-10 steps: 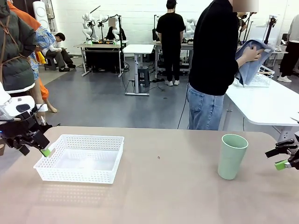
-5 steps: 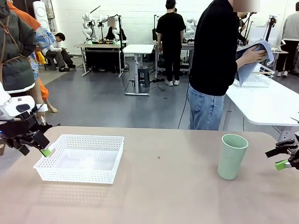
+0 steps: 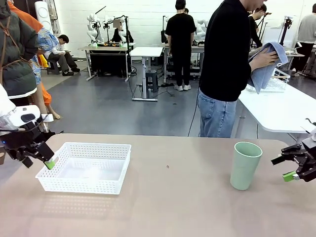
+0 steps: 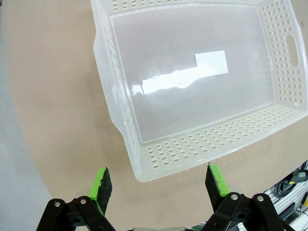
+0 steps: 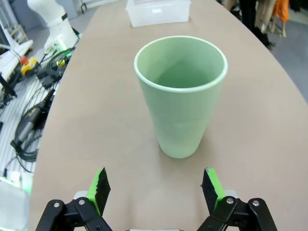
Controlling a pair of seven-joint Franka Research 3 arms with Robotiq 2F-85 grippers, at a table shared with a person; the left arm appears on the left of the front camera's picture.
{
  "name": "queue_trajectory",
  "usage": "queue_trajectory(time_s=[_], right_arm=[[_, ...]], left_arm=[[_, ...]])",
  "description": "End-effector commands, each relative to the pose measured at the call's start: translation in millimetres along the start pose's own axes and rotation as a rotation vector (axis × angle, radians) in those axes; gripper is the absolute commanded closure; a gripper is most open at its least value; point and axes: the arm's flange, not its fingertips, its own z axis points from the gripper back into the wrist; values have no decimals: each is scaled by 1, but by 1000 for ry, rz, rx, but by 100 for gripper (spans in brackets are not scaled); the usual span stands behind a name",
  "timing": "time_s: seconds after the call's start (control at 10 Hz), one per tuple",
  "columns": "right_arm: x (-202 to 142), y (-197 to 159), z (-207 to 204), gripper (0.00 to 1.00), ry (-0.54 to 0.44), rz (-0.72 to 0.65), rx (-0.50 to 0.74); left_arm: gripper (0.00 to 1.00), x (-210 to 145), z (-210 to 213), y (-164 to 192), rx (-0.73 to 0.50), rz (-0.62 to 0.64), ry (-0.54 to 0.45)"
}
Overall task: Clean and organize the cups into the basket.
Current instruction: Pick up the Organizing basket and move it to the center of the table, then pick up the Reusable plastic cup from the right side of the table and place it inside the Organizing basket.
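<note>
Counting: one mint cup [image 3: 245, 165] | one basket [image 3: 85, 168] | cloth [image 3: 267, 63] possibly hiding another | left pincer [image 4: 159, 180], right pincer [image 5: 156, 185] apart

Tan table [image 3: 168, 202] sweeps across the foreground, with one tiny dark speck [image 3: 168, 167] near its middle. At the far edge stands a person [image 3: 224, 54] in a black top and blue jeans, turned to the right, a blue-grey cloth [image 3: 270, 74] bunched at chest height. Just beside them, a white table [image 3: 281, 111] carries a white wire rack [image 3: 275, 84]. Farther back on the grey floor [image 3: 108, 106], another person in black [image 3: 180, 34] faces away near a white desk [image 3: 145, 51]. Someone sits hunched [image 3: 60, 49] at left. Right wrist view: cables [image 5: 30, 118] trail below the table's edge.
</note>
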Motion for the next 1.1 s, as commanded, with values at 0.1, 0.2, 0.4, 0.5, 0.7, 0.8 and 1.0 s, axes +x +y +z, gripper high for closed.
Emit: queue_trajectory(time_s=[0.1, 0.2, 0.4, 0.5, 0.7, 0.8, 1.0], right_arm=[[-11, -8, -19, 0, -47, 91, -34], [-12, -15, -20, 0, -79, 98, -39], [-16, -25, -27, 0, -91, 61, -30], [-16, -26, -26, 0, -105, 3, -45], [-15, -14, -20, 0, -69, 62, -24], [-15, -14, -20, 0, -69, 62, -24], [-15, -14, -20, 0, -69, 62, -24]], left_arm=[[0, 8, -14, -13, 68, 25, 6], [0, 6, -21, -19, 111, 36, -6], [0, 11, -33, -23, 189, 106, -17], [0, 12, -32, -21, 231, 161, -46], [0, 18, -20, -17, 111, 50, -18], [0, 18, -20, -17, 111, 50, -18], [0, 22, -23, -19, 140, 75, -23]])
